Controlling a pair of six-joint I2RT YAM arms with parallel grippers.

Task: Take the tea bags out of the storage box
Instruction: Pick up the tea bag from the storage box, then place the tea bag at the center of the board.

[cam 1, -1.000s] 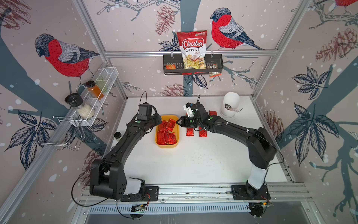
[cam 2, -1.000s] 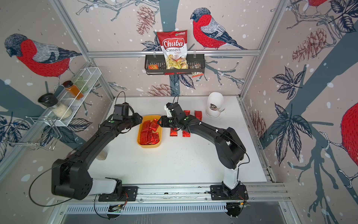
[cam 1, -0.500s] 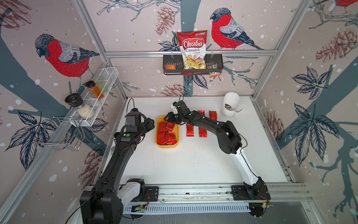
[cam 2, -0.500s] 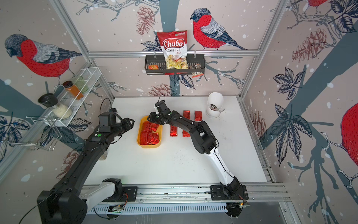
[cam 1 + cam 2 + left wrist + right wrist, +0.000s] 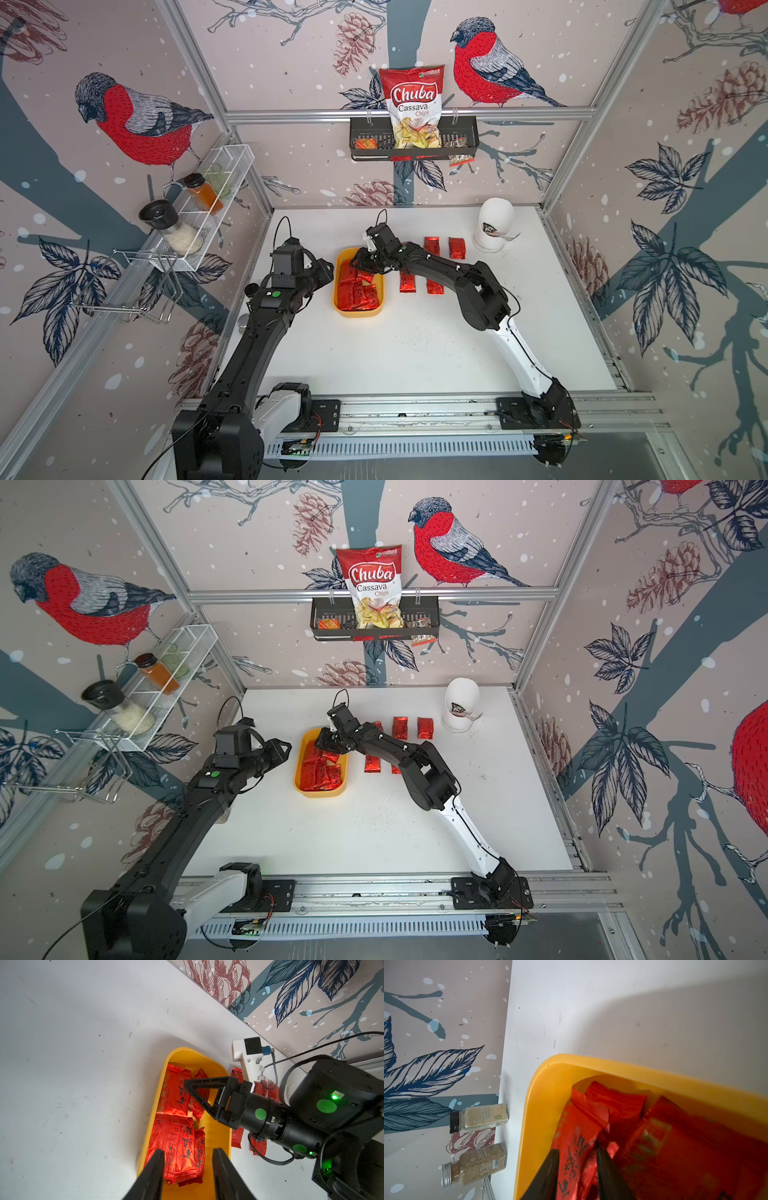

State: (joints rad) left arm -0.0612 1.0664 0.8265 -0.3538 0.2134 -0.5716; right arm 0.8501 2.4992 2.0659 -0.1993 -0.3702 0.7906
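- Right gripper (image 5: 359, 266) has swung in from the table beside the storage box (image 5: 359, 314). It is now down inside the box's far end, among the tea bags (image 5: 353, 291).
- Left gripper (image 5: 328, 271) has shifted only slightly and sits just outside the box's left rim, about mid-length.
- Left jaws are spread part-way, with nothing between them.
- Right fingertips (image 5: 555, 1157) straddle one sachet with dark print near the box's far left corner. There is a gap between the jaws, and I cannot tell whether they press on the foil.
- Most tea bags are heaped in the box, overlapping, some tilted on edge. A strip of bare yellow floor shows along the box's right wall in the left wrist view.
- More tea bags are out on the white table (image 5: 415, 353), to the right of the box and lying flat. Four are plain in a top view: two (image 5: 373, 764) near the box and two (image 5: 400, 727) further back. Another is partly hidden under the right arm.
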